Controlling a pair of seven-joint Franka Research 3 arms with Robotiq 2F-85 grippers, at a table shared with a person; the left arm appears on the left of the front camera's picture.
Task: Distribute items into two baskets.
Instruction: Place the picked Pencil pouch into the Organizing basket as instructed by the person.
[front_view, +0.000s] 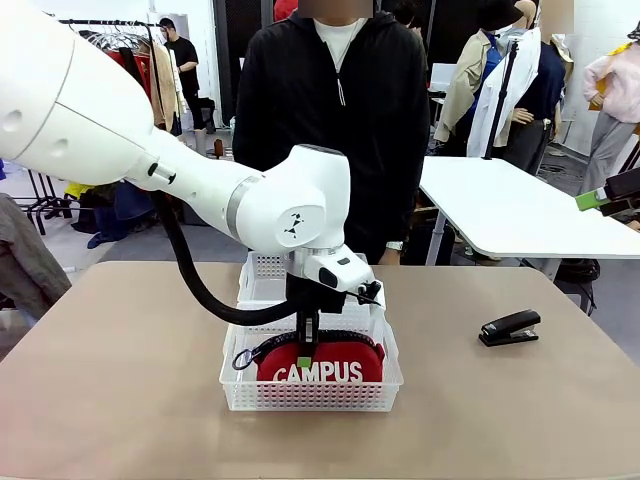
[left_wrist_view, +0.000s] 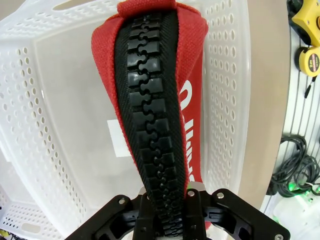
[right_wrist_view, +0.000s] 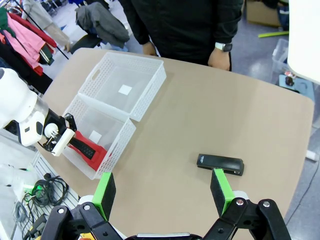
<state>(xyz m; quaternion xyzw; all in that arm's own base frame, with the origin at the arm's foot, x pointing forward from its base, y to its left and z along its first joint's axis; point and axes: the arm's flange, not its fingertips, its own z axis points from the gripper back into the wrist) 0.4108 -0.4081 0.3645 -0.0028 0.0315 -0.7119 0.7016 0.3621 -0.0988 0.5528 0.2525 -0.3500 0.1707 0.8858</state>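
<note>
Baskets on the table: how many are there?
2. The near basket, robot's side, has the red pouch in it; the far basket sits behind it, toward the person, empty.

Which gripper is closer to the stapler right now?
Right. The right gripper hangs open above the table, the stapler just ahead of it; the left gripper is farther off, shut on the pouch in a basket.
</note>
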